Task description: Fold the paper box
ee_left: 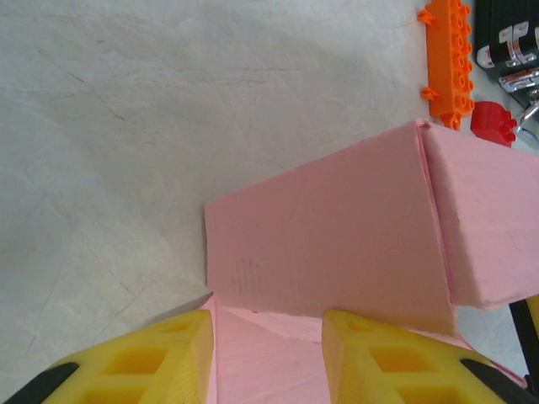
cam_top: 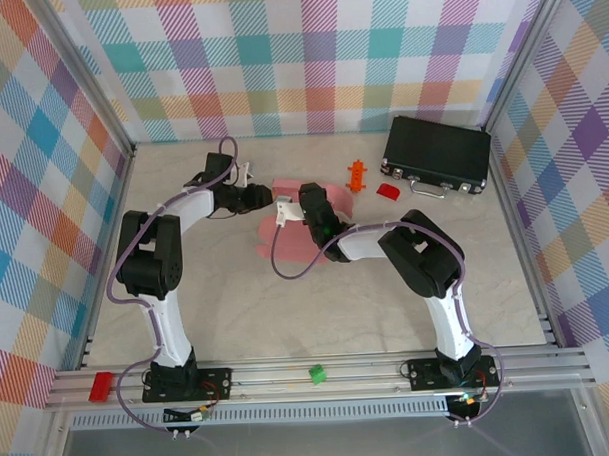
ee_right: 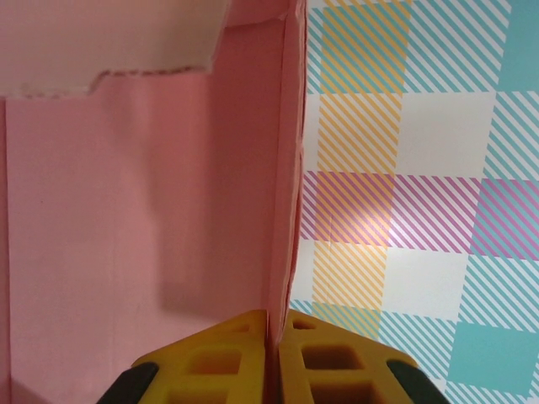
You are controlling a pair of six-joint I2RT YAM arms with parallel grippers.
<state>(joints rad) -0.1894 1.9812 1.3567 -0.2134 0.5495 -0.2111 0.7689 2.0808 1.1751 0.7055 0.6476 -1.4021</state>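
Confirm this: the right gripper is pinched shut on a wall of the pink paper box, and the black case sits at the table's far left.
Wrong side: the top external view shows the black case at the far right. The right gripper is indeed pinched shut on a wall of the paper box.

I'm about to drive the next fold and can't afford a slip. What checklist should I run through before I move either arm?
1. Hold of the right gripper on the paper box: ok, shut on a thin card edge.
2. Hold of the left gripper: cannot tell; its fingers stand apart with pink card between them.
3. Raised panel creased cleanly: ok, seen from the left wrist.
4. Room between the box and the orange brick and red block: cannot tell; both sit close to its corner.
5. Room to the black case: ok, well apart.
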